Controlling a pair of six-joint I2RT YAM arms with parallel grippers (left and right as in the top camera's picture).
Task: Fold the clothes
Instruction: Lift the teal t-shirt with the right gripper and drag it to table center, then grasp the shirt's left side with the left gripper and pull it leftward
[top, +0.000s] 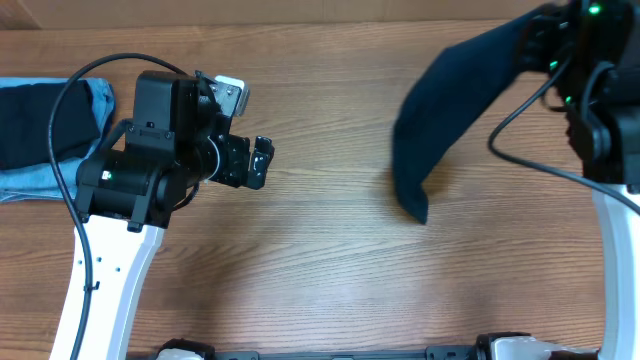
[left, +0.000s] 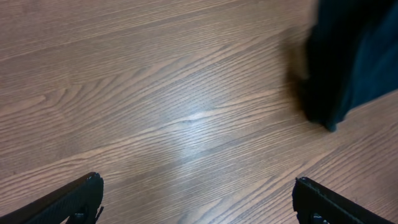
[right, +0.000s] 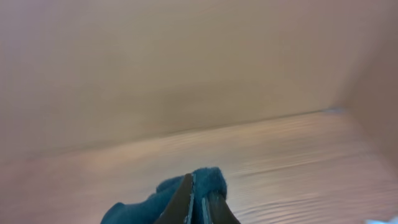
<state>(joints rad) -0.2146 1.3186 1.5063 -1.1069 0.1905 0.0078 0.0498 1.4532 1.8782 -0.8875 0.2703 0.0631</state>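
1. We saw the right gripper (right: 198, 205) pinched tight on a bunched edge of the navy shirt (top: 440, 110), with a tuft of cloth poking out past the closed fingertips in the right wrist view.
2. That claw sat high at the far right corner of the table (top: 320, 260), and the shirt hung from it in a long, slanted drape toward the middle.
3. The shirt's lowest corner reached the wood just right of centre; we could not tell how much of it lay flat.
4. The left gripper (top: 262, 163) stood wide apart and held nothing, poised over bare wood left of centre and pointing toward the shirt.
5. In the left wrist view both of its fingers (left: 71, 200) framed empty tabletop, with the shirt's hanging end near the upper right, well apart from them.
6. At the far left edge we noted a dark navy piece (top: 40, 125) lying on top of a light blue denim piece (top: 30, 180), both flat on the table beside the left arm.
7. The background in the right wrist view was too blurred for us to read.
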